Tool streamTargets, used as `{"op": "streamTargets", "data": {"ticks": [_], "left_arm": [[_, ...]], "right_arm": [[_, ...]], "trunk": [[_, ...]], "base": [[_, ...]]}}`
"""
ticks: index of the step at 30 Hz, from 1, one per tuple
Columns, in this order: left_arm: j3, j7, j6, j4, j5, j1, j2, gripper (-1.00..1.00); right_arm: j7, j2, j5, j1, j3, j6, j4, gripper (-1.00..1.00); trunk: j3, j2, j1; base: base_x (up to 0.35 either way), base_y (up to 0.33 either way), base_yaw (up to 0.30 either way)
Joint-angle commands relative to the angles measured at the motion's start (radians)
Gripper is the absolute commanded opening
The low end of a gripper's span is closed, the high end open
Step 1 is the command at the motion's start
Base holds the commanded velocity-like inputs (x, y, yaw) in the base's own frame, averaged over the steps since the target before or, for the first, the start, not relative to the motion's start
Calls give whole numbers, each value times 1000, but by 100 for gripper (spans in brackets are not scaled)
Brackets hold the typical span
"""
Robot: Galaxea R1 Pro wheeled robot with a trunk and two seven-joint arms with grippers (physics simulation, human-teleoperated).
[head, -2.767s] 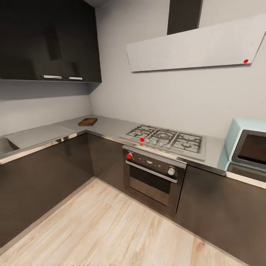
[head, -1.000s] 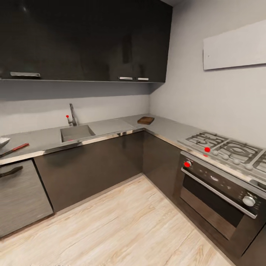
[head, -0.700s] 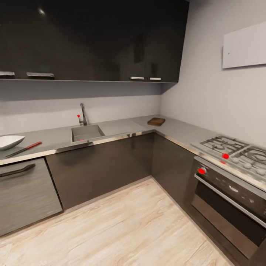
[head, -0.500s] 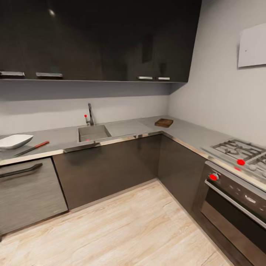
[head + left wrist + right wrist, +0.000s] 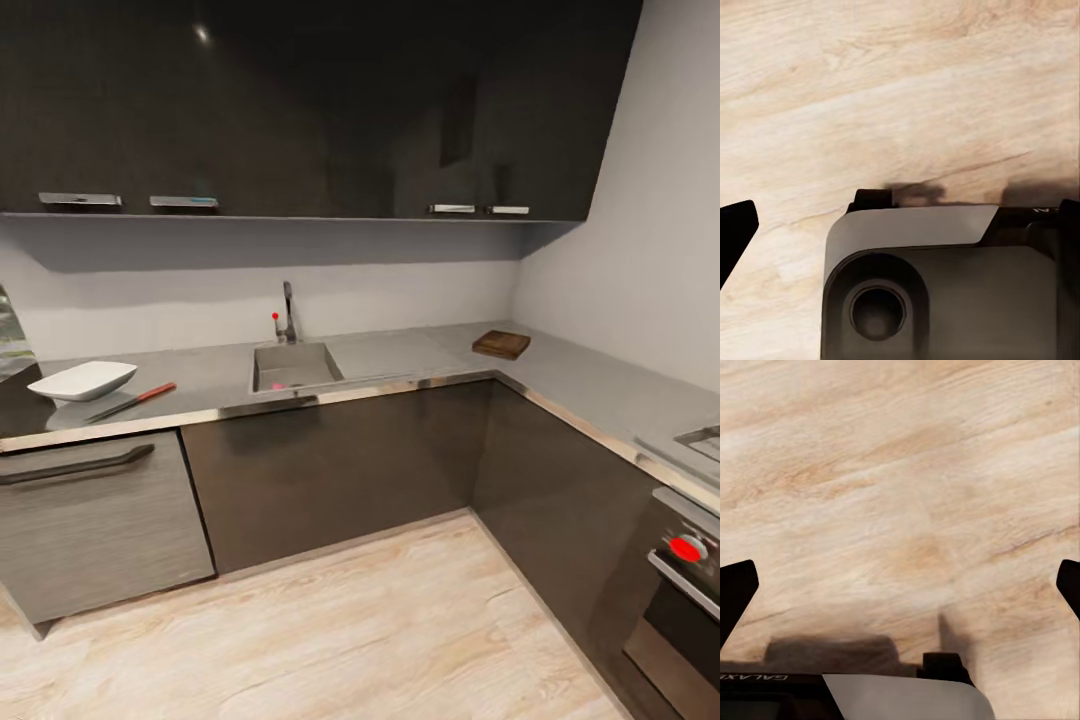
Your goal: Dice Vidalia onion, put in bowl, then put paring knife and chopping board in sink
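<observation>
Kitchen countertop (image 5: pixel 400 352) ahead | sink (image 5: pixel 293 366) centre, chopping board (image 5: pixel 501 344) far right, bowl (image 5: pixel 83 380) and paring knife (image 5: pixel 131 401) left | onion partly visible in sink | our grippers spread, empty | nothing done.

Bowl (image 5: pixel 83 380) and knife (image 5: pixel 132 401) left of sink (image 5: pixel 293 366) (board (image 5: pixel 501 344) far right).

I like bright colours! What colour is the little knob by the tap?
Red: the small round knob beside the curved metal tap, clearest in the head view.
</observation>
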Motion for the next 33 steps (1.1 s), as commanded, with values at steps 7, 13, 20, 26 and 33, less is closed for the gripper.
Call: {"op": "streamTargets", "data": {"ticks": [7, 13, 20, 26, 33], "left_arm": [[1, -1, -2, -1, 2, 0, 0, 100], [1, -1, -2, 0, 2, 0, 0, 100], [1, -1, -2, 0, 2, 0, 0, 100], [3, 1, 0, -4, 3, 0, 1, 100], [2, 1, 0, -4, 3, 0, 1, 100]], "right_arm": [[1, 0, 0, 0, 0, -3, 1, 100], [0, 0, 0, 0, 0, -3, 0, 100], [1, 0, 0, 0, 0, -3, 1, 100], [0, 0, 0, 0, 0, -3, 1, 100], [0, 0, 0, 0, 0, -3, 0, 100]], "trunk": [[-1, 0, 1], [-1, 0, 1], [-1, 0, 1], [1, 0, 1], [7, 14, -7]], "base": [[315, -154, 185], [309, -181, 21], [301, -196, -57], [117, -82, -77], [10, -7, -7]]}}
